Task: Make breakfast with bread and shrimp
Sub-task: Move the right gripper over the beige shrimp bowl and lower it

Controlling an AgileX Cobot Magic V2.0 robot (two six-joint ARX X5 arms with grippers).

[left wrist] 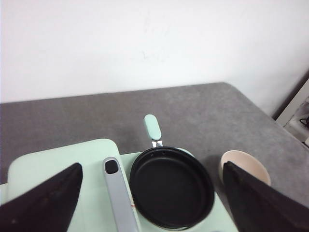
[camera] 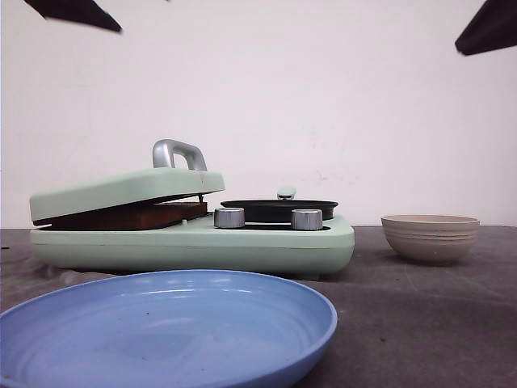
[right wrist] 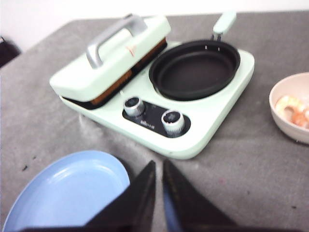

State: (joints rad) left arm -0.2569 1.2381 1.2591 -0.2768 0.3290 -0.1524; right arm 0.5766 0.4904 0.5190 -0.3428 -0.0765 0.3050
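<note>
A mint-green breakfast maker [camera: 194, 242] stands mid-table, its lid [right wrist: 113, 58] resting slightly ajar. A brown slab edge [right wrist: 112, 88] shows in the gap under the lid; I cannot tell whether it is the bread. No white bread slice is in view. Shrimp [right wrist: 289, 107] lie in a beige bowl [camera: 430, 237] right of the maker. My left gripper [left wrist: 152, 208] is open wide and empty, high above the maker's black pan [left wrist: 171, 186]. My right gripper [right wrist: 158, 170] is shut and empty, above the table between the maker and a blue plate [camera: 161, 331].
The pan has a mint handle [left wrist: 152, 127] pointing to the back wall. Two metal knobs [right wrist: 152, 113] sit on the maker's front. The lid has a grey handle [camera: 178, 152]. The table's right edge [left wrist: 270, 118] drops off beyond the bowl.
</note>
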